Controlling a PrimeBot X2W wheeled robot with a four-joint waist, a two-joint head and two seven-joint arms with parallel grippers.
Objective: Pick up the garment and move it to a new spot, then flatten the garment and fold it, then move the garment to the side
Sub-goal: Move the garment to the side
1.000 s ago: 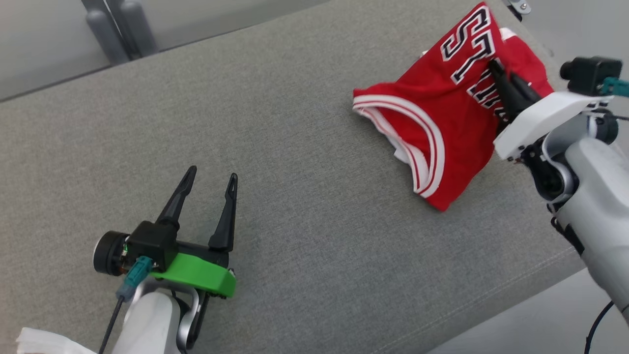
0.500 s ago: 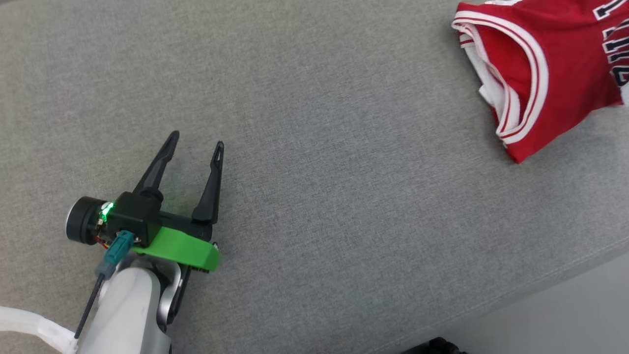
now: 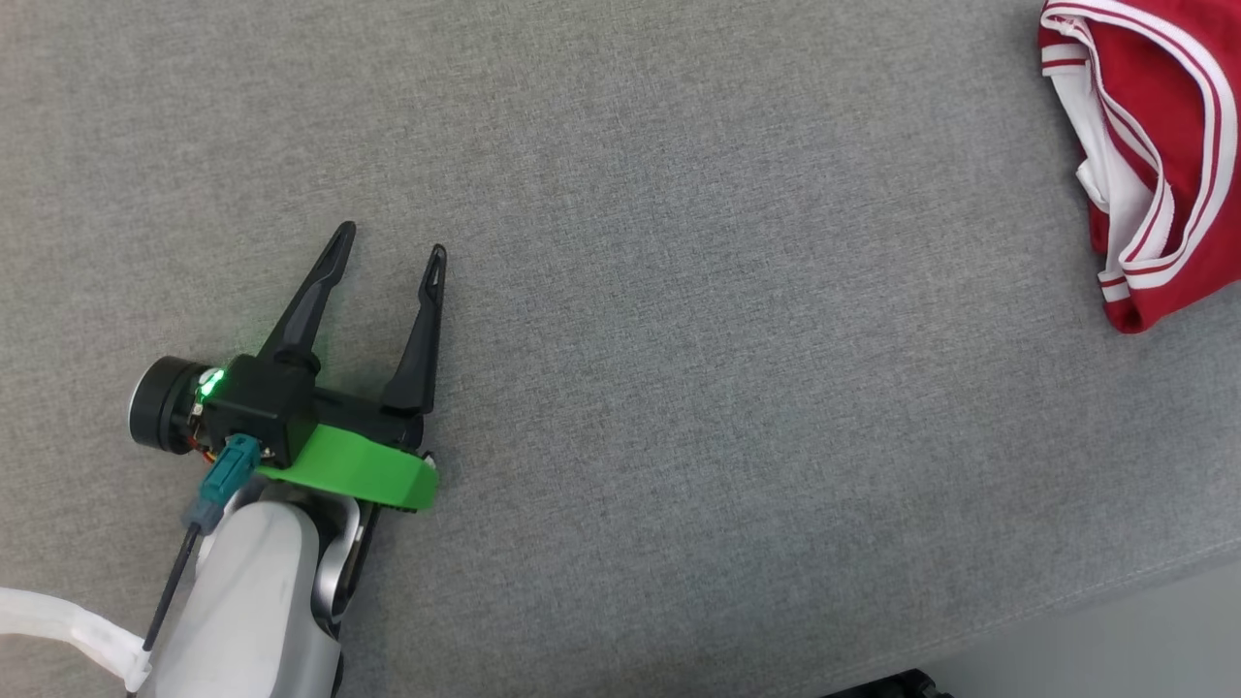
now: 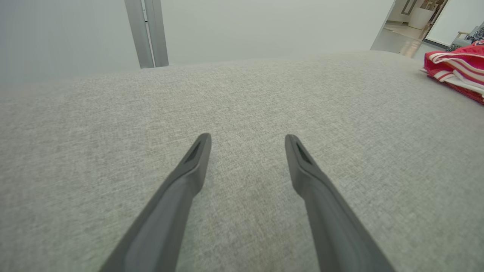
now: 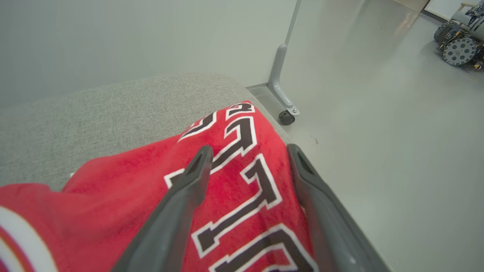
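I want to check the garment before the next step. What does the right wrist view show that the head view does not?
The right wrist view adds the right pincer, jaws apart over the red jersey, the black-and-white lettering on it, the pale floor and a castor foot. The head view adds the left pincer, open over the bare surface. Both share the red jersey lying on the grey upholstered surface.
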